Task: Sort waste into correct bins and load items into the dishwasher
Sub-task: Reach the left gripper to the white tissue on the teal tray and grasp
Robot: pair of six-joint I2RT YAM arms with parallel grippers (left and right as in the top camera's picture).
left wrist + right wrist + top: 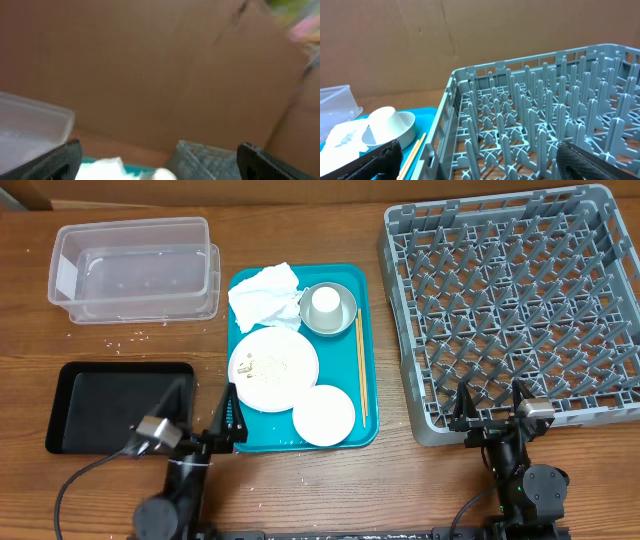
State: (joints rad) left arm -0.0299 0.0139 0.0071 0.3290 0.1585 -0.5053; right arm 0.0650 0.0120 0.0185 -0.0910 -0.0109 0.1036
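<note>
My left gripper [207, 405] is spread wide and empty, between the black tray [110, 405] and the teal tray [368, 290]. My right gripper [490, 405] is the same, by the near wall of the rack [510, 300]. The napkin [265, 295], crumbed plate [273, 367], dish [323, 416], chopsticks [360, 365] and cup [325, 303] in the bowl [343, 323] all sit on the teal tray. Nothing looks sorted yet. I'd reach left for the napkin first.

Teal tray [265, 425] (napkin [265, 295], cup [325, 303] in bowl [347, 317], plate [273, 368], dish [324, 416], chopsticks [360, 370]) between clear tub [130, 275], black tray [110, 405] and rack [515, 300]
</note>
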